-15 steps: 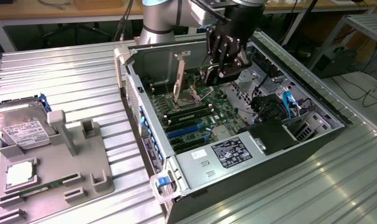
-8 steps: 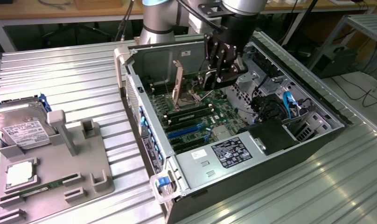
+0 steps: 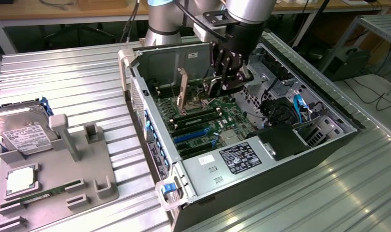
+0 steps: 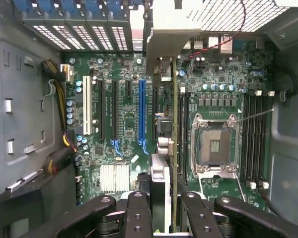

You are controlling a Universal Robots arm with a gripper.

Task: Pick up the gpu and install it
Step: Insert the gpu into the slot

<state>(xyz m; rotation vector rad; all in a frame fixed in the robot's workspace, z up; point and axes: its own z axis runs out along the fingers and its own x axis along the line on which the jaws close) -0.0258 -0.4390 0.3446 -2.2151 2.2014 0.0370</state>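
**Pincer grips the gpu on edge inside the open case**

Well off to the exterior view's left of the pincer, a grey holder lies on the ribbed metal counter. In it sit a silver hard drive with a white label, a square silvery chip and a thin green memory stick. All three are far from the pincer.

Closer in, also to the exterior view's left of the pincer, is the wall of the open computer case. The case lies on its side with the motherboard facing up, and the arm reaches down into it from above.

The pincer is closed on the gpu. In the wrist view a dark finger sits against each face of the card. The card stands on edge and runs away from the pincer toward the case's rear wall, with its silvery bracket at the far end. It is right below the pincer, over the board. The blue expansion slot is just beside it on one side, and the open processor socket is near it on the other. Whether its lower edge is in a slot cannot be told.

To the exterior view's right of the pincer, blue cables hang inside the case. Below the pincer in that view lies the power supply with its black label.
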